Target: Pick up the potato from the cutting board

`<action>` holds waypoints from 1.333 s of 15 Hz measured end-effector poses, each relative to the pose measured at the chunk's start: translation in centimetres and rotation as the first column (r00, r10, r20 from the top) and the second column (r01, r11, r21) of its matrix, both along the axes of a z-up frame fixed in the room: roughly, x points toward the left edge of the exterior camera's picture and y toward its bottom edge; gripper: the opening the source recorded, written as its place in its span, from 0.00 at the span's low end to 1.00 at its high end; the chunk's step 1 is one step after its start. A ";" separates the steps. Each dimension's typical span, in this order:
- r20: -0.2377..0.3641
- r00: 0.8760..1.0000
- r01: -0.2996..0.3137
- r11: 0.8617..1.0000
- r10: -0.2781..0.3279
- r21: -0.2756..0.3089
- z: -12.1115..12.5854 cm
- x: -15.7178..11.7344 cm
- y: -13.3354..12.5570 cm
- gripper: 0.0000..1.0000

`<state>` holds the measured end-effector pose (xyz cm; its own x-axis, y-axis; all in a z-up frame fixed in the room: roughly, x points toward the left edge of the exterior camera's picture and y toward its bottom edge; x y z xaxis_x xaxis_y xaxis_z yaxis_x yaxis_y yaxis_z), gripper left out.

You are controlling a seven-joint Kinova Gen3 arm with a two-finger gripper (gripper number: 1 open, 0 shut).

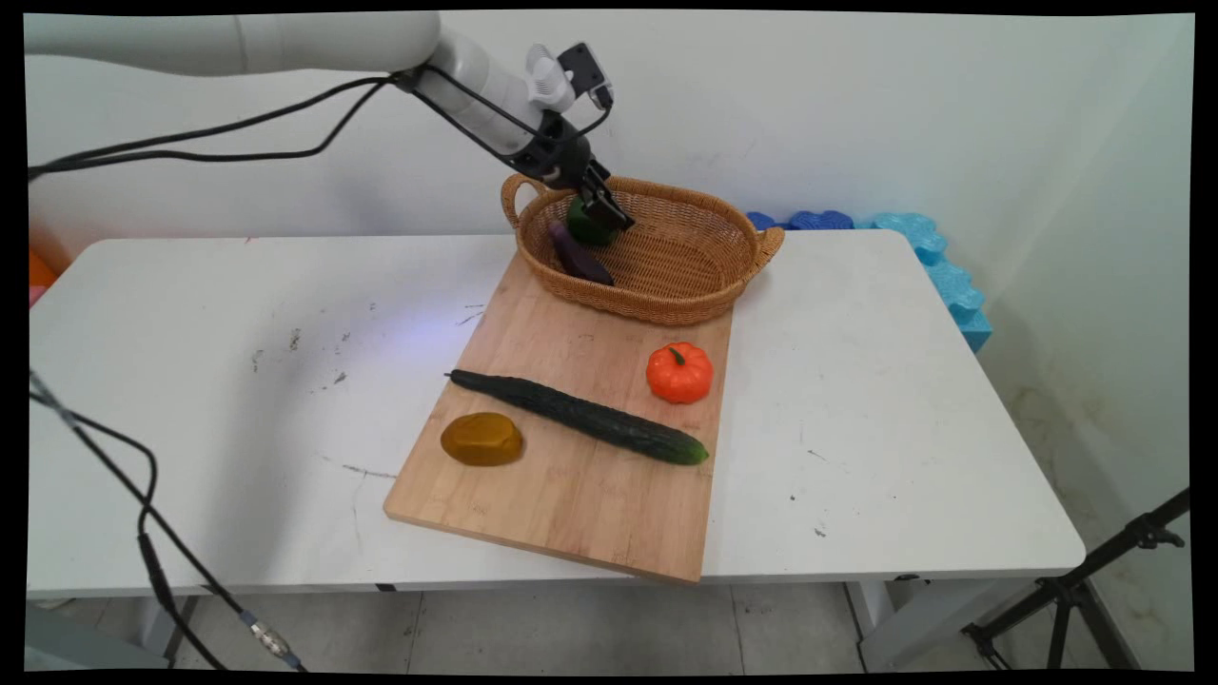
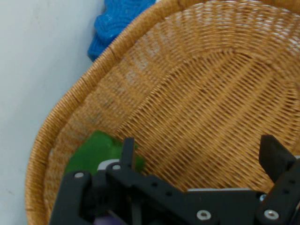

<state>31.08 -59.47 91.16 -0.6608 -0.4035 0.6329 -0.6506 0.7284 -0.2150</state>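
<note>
**Hand inside wicker basket, beside green vegetable**

We find the hand point(image 1: 609, 211) reaching down into the wicker basket point(image 1: 685, 285), which stands at the far end of the wooden cutting board point(image 1: 571, 495) on the white counter point(image 1: 904, 428). In the hand view its fingers point(image 2: 273, 154) stand well apart with only bare weave between them; we record it as wide and holding nothing.

The nearest item is a green vegetable point(image 1: 582, 225), possibly a pepper, lying just beside the hand toward the basket's left wall. In the hand view it sits outside the left finger, not between the two. A dark purple eggplant point(image 1: 580, 257) lies just beside it, its long axis running diagonally toward the basket's near rim.

On the board, well apart from the hand, we note a cucumber point(image 1: 580, 417), a small orange pumpkin point(image 1: 679, 373) and a brownish potato point(image 1: 481, 439).
</note>
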 end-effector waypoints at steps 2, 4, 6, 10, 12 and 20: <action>-0.015 1.000 0.000 1.000 0.000 0.014 1.0 0.1 2.4 1.00; -0.028 1.000 0.000 1.000 0.000 0.030 1.7 0.2 4.7 1.00; -0.037 0.999 0.001 0.999 0.001 0.049 2.2 0.5 6.9 1.00; -0.047 0.999 0.019 0.994 -0.014 0.104 2.9 1.3 12.0 1.00; -0.047 0.998 0.034 0.990 -0.028 0.136 2.9 1.8 14.6 1.00; -0.014 0.995 0.096 0.967 -0.096 0.234 1.2 3.6 21.7 1.00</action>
